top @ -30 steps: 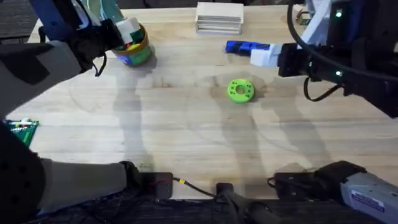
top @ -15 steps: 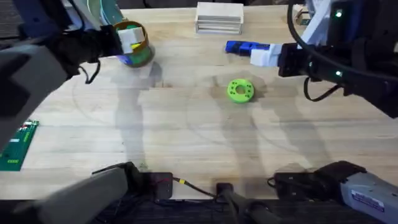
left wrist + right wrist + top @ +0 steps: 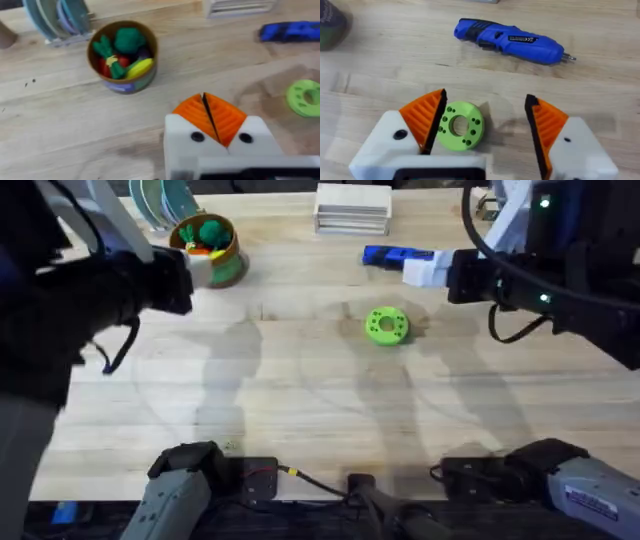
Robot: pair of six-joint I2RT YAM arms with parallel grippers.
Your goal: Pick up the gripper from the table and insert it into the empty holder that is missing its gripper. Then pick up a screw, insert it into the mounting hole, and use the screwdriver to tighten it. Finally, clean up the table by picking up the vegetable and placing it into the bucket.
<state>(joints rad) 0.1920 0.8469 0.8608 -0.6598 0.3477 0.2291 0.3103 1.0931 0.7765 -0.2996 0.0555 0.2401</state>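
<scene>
Vegetable (image 3: 111,59) lies inside the bucket (image 3: 122,82), dark green bundle resting among red and yellow toy pieces, so the clean-up step looks done.

Nearest: left gripper (image 3: 210,116) hangs over bare table (image 3: 300,400), just short of the bucket. Orange ribbed pads pressed together, a thin seam between them, nothing pinched. Reads as an emptied hand, clear of the can.

Right gripper (image 3: 485,125) hovers low on the other side. Jaws spread wide, both orange pads in place, holding nothing. Green disc (image 3: 460,125) sits on the wood between them, closer to one pad; cannot tell if it touches.

Further out: screwdriver (image 3: 510,39) lies flat on its side beyond the disc, close to the right gripper, looks set down and finished with.

Far edge: bucket upright by a rack of plates (image 3: 160,202); pale slatted block (image 3: 352,208) beside the screwdriver's end of the table.
</scene>
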